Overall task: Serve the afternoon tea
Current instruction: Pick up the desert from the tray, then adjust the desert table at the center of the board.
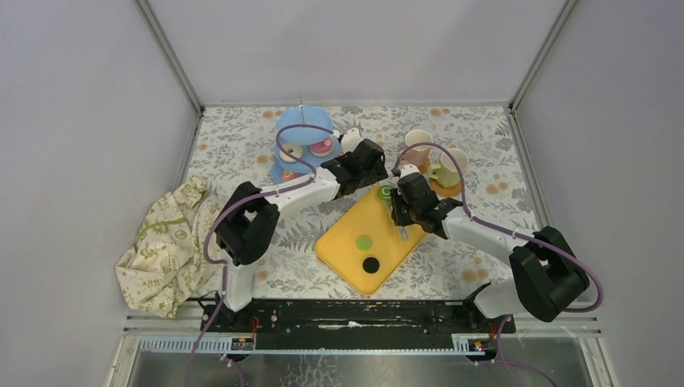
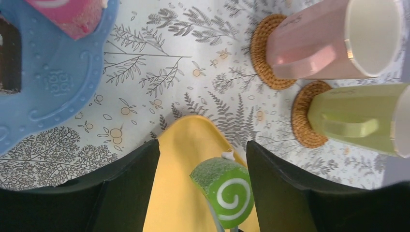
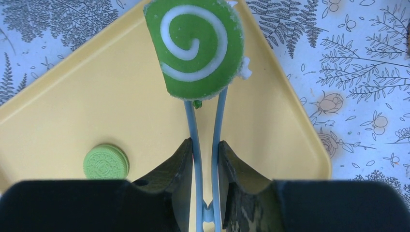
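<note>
My right gripper (image 3: 205,145) is shut on light-blue tongs (image 3: 193,125), which pinch a green swirl roll pastry (image 3: 196,48) above the far corner of the yellow tray (image 3: 96,106). My left gripper (image 2: 202,145) is open, and the roll (image 2: 227,191) hangs below and beyond its fingers, touching neither. The light-blue stand (image 2: 53,82) carries a pink pastry (image 2: 72,14) and a brown one (image 2: 9,53). The pink mug (image 2: 329,38) and pale green mug (image 2: 358,116) sit on woven coasters. A green cookie (image 3: 106,162) and a black cookie (image 1: 370,264) lie on the tray.
The tray (image 1: 355,258) lies at an angle in the middle of the printed tablecloth. A crumpled beige cloth (image 1: 165,242) lies at the left edge. The stand (image 1: 298,129) is at the back left and the mugs (image 1: 418,145) at the back right. Grey walls enclose the table.
</note>
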### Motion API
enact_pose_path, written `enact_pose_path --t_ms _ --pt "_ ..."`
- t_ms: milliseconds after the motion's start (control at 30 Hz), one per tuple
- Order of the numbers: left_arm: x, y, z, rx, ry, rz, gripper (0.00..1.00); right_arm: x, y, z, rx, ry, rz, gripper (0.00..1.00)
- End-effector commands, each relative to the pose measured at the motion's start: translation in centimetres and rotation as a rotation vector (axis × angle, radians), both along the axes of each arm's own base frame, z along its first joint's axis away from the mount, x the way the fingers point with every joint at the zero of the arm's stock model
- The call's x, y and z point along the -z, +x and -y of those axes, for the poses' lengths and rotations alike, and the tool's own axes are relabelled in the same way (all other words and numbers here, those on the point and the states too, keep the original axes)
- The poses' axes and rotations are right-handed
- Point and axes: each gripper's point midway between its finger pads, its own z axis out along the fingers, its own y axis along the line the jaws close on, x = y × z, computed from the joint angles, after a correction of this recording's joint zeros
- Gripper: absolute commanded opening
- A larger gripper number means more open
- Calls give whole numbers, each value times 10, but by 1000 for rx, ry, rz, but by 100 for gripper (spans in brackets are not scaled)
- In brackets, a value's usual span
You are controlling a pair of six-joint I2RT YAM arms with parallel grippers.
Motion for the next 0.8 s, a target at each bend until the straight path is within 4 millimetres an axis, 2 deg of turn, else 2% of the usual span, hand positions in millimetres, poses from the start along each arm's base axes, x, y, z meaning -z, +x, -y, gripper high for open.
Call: enact_pose_path --t_ms 0,267,467,767 --pt "-41 5 -5 -38 -19 81 74 -19 -2 1 12 44 31 18" --pt "-83 -4 -22 -67 2 159 75 -39 -6 2 9 71 53 18" --pt "-111 -17 -49 -107 10 217 75 -57 -4 2 11 84 78 18" --pt "-115 -42 -99 -184 53 250 75 -76 2 -7 -2 113 99 18"
